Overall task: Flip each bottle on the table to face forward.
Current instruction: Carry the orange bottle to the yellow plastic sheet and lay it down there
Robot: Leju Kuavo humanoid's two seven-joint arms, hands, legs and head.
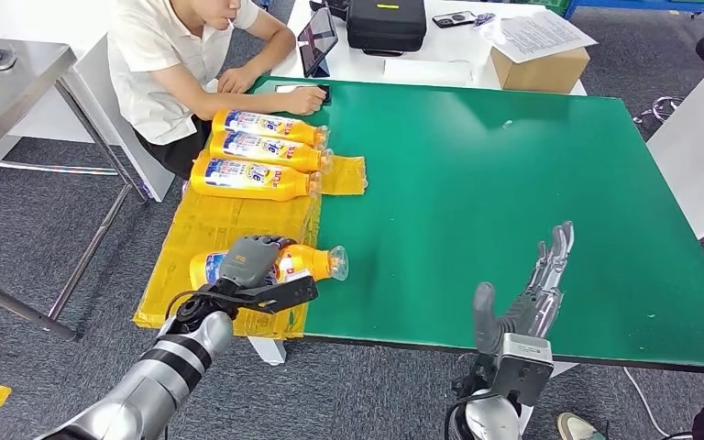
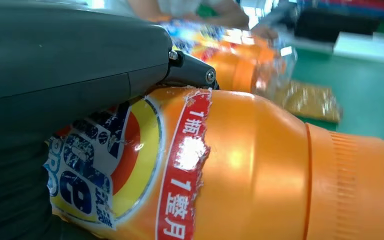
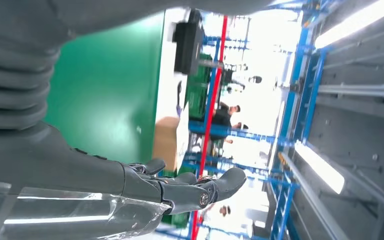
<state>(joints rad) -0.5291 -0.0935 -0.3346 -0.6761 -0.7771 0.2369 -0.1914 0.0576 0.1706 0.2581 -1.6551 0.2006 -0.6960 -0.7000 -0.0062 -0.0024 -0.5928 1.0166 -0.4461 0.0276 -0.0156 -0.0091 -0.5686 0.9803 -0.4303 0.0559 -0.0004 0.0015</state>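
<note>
Layout of the table [image 1: 513,183]: a sheet [image 1: 211,225] lies along its left edge. Three bottles [image 1: 257,148] lie side by side at the sheet's far end; a fourth bottle [image 1: 307,263] lies nearer, under the left hand [image 1: 249,259]. The right hand [image 1: 532,293] stands over the near edge, well right. A person [image 1: 183,64] sits beyond the far-left corner; a cardboard box [image 1: 541,66] sits behind the table

The left arm reaches forward, its hand [image 1: 249,261] curled down over a bottle [image 1: 307,263] and gripping it (fingers wrapped across the label). The right arm is raised, its hand [image 1: 527,298] empty, fingers straight and apart, pointing forward over the counter [image 1: 513,183].
</note>
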